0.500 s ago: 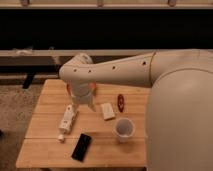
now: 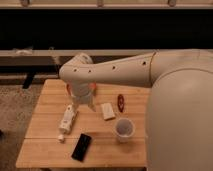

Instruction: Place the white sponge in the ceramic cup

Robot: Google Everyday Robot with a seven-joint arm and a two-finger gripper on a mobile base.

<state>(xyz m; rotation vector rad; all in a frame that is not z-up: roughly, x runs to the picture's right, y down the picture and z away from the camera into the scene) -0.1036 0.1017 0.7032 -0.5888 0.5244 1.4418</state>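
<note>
Wooden table stands before a dark wall crossed by pale rails, with speckled floor at its left. Reaching in from the right, the big white arm bends down over the table's back left part, and the gripper hangs low there, just right of the bottle; it is partly open. An orange bowl peeks out behind the wrist. The cup stands upright near the front right. A black slab lies left of it. The sponge lies flat on the table between gripper and cup, touching neither. A small red thing lies just beside it.
</note>
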